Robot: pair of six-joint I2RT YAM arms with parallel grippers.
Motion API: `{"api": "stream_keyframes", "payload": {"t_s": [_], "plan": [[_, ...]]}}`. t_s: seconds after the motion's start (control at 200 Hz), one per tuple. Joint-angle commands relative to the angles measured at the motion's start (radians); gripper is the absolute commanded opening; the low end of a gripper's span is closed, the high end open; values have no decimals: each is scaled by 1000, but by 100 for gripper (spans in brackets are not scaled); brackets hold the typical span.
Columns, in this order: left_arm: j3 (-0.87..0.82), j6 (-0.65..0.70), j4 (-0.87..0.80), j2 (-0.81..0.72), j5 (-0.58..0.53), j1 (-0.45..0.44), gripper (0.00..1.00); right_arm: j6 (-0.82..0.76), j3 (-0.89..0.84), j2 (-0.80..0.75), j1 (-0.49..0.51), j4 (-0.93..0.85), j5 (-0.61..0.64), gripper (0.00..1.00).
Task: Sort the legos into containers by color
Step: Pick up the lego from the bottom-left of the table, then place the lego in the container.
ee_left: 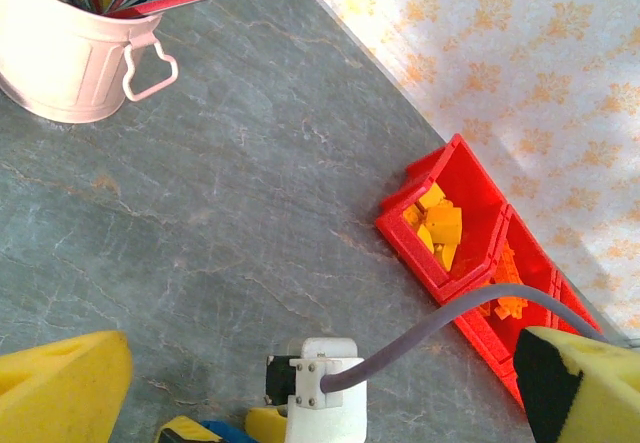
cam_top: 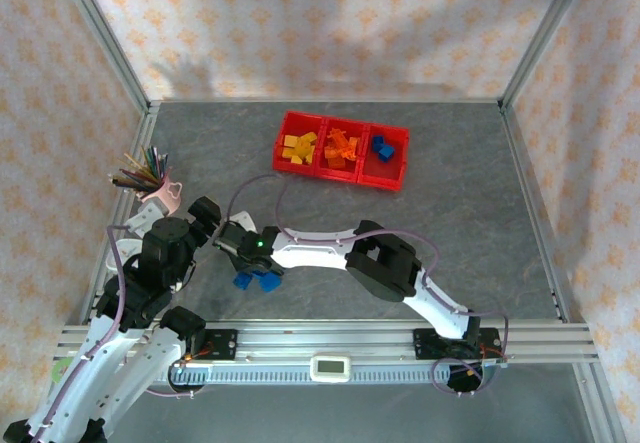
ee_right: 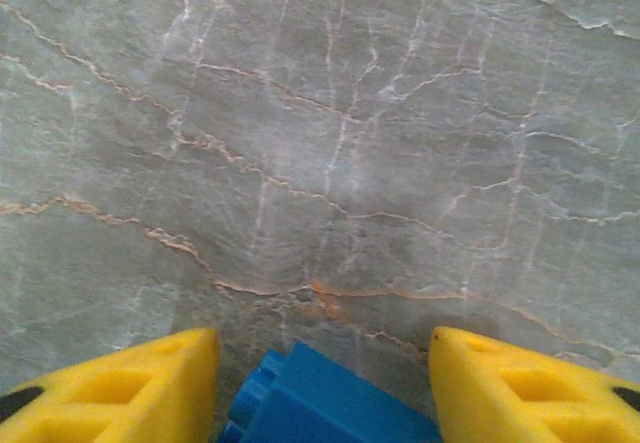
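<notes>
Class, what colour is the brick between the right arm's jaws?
The brick is blue; right wrist view best.

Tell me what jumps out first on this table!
The bright red containers at the far middle of the table, holding yellow, orange and blue legos sorted by color. Then the pink cup of pencils at the left edge, and the right pincer open around a blue lego near the front left.
</notes>
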Motion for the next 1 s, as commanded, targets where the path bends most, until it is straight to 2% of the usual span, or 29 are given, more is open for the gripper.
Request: {"api": "stream_keyframes", "payload": {"t_s": [0.0, 0.185, 0.39, 0.666, 0.926, 0.996], "plan": [[-6, -11, 5, -3, -3, 9, 99, 11, -4, -43, 3, -57, 57, 53], [-3, -12, 18, 11, 12, 9, 99, 22, -16, -59, -15, 2, 25, 39], [10, 6, 53, 29, 57, 9, 99, 29, -75, -148, -54, 48, 24, 33], [24, 80, 178, 121, 180, 9, 99, 62, -283, -384, -149, 120, 52, 30], [31, 143, 408, 300, 412, 2, 99, 58, -456, -599, -345, 92, 97, 30], [54, 160, 450, 367, 432, -24, 99, 40, -487, -643, -420, 85, 104, 31]]}}
